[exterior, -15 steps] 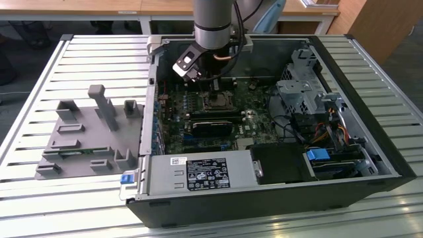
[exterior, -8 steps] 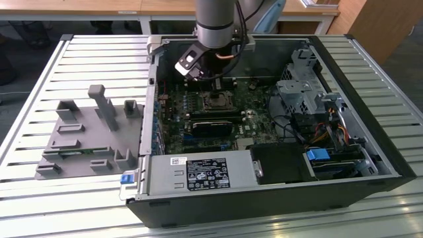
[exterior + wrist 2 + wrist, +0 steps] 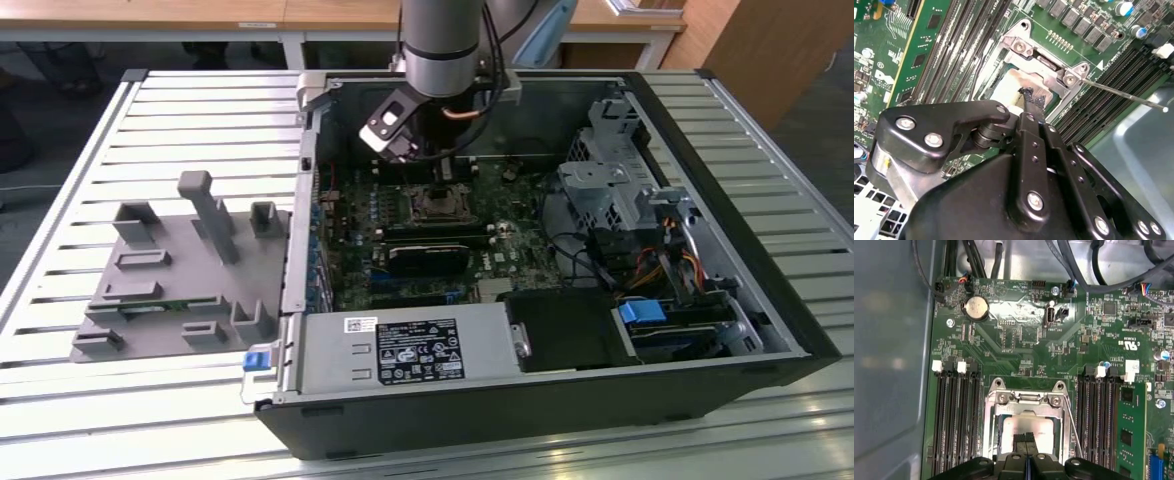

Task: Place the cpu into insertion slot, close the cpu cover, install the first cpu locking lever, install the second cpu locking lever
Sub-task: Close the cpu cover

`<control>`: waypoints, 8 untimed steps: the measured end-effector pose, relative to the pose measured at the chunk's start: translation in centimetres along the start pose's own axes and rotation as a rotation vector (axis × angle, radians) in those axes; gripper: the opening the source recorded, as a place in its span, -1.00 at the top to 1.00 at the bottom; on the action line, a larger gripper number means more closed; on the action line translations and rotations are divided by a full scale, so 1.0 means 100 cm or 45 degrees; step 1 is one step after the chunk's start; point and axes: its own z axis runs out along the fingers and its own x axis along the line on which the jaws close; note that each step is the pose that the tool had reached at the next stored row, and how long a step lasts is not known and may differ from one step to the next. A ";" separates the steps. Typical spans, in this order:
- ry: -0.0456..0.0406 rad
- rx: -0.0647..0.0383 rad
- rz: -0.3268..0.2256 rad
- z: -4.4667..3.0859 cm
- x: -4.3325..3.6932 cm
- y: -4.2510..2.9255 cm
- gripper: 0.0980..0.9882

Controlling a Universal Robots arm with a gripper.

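We are holding the gripper [image 3: 1026, 439] low over the green circuit board [image 3: 1004, 350] inside the open computer case [image 3: 747, 250]. Its fingers [image 3: 1026, 145] are pressing flat against each other, and we are seeing nothing gripped between them. Directly under the fingertips, the cpu [image 3: 1019, 426] is lying in the insertion slot [image 3: 437, 203] with its pale metal face showing. We cannot tell whether the tips are touching that face. The cpu cover [image 3: 996, 412] is framing the chip all around the fingertips, and it looks to be lying down flat. A thin locking lever [image 3: 1124, 92] is running out from the cover's corner, just beside the fingers. Long black memory slots [image 3: 954, 420] are flanking the fingers on both sides.
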 end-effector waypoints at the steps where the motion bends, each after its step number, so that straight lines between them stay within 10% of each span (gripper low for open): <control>1: 0.000 0.000 0.000 0.0000 0.0000 0.0005 0.98; 8: 0.001 0.000 0.000 0.0002 0.0000 0.0022 0.98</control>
